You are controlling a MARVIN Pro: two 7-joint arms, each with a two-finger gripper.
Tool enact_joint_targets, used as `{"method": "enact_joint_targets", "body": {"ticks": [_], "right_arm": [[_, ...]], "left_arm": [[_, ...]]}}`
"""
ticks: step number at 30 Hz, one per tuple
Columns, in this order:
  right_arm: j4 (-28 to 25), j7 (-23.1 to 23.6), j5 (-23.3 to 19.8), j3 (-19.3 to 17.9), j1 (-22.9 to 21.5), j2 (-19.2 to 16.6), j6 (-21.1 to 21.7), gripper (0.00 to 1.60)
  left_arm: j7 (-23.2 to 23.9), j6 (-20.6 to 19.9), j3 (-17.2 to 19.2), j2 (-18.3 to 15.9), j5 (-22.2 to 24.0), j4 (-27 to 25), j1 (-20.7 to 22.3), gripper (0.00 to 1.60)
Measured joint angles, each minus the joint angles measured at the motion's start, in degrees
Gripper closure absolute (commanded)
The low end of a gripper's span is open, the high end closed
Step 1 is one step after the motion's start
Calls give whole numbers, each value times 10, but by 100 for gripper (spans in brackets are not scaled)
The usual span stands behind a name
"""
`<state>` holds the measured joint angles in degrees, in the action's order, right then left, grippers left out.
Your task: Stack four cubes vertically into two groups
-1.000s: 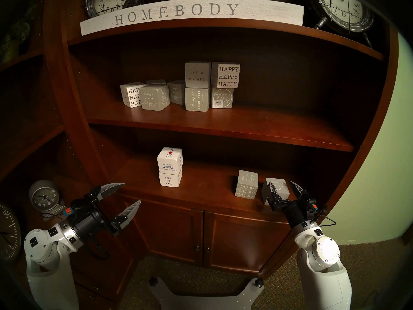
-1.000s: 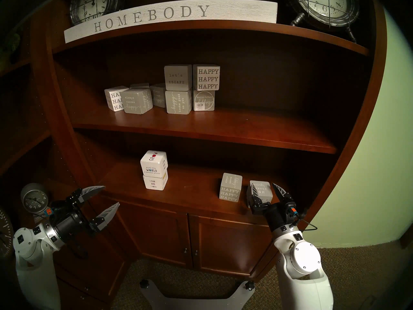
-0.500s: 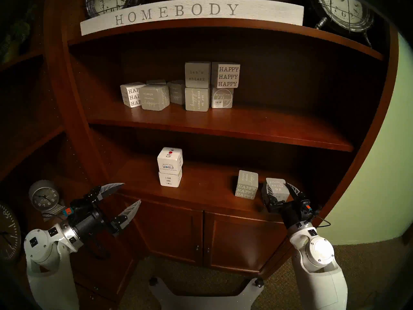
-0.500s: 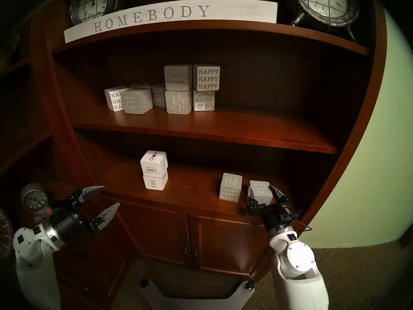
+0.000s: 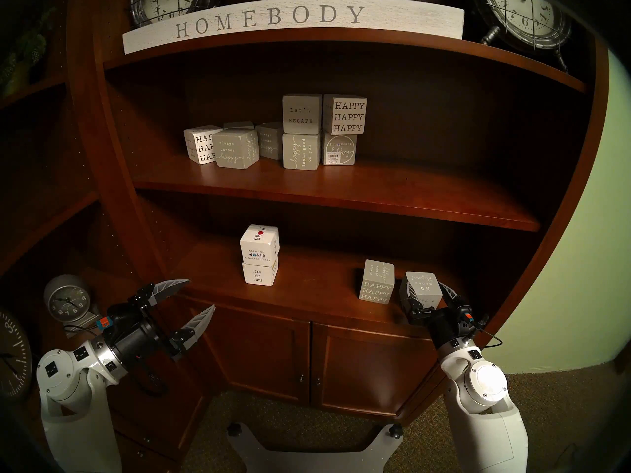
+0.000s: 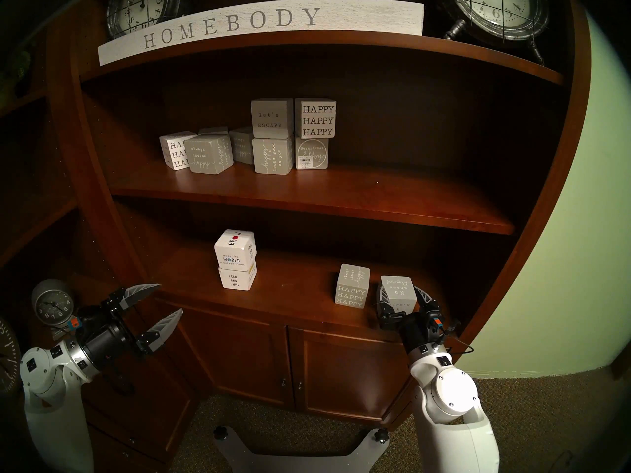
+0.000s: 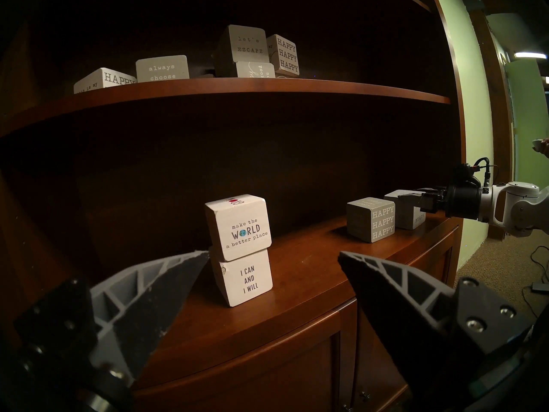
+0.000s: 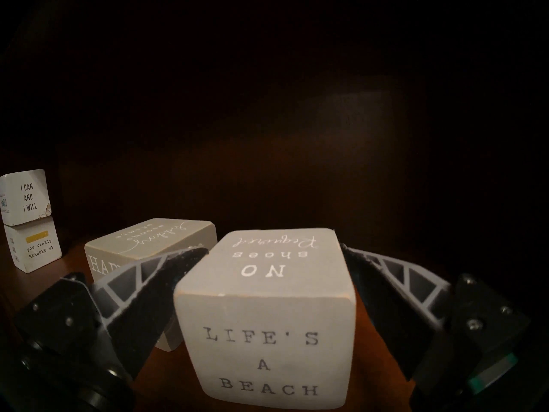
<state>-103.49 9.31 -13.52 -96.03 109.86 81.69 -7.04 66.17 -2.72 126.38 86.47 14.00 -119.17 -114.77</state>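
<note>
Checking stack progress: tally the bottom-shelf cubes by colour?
White cubes: 2, stacked
Grey cubes: 2, unstacked; right hand is open around the NO-shoes cube
Total: 4

- The right gripper (image 5: 426, 289) is still wide open, its fingers spread around the grey "NO shoes" cube (image 5: 422, 286).
- The right arm (image 5: 478, 387) has slid a little leftward and in toward the shelf.
- That cube still rests on the shelf.
</note>
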Motion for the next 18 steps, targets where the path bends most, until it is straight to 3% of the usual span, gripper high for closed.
{"method": "enact_joint_targets", "body": {"ticks": [11, 12, 13, 14, 16, 18], "right_arm": [[1, 5, -3, 2, -2, 1, 13, 0], [1, 5, -2, 2, -2, 1, 13, 21], [1, 3, 1, 3, -2, 1, 14, 28], [0, 0, 4, 3, -2, 2, 16, 72], [-1, -6, 11, 4, -2, 3, 18, 91], [-3, -12, 18, 5, -2, 4, 19, 92]], "left_arm": [[4, -1, 2, 3, -3, 0, 2, 0], [4, -1, 2, 3, -3, 0, 3, 0], [4, -1, 2, 4, -3, 0, 3, 0], [5, -1, 2, 4, -3, 0, 3, 0], [5, -1, 3, 5, -4, 0, 4, 0], [6, -1, 3, 5, -4, 0, 4, 0]]}}
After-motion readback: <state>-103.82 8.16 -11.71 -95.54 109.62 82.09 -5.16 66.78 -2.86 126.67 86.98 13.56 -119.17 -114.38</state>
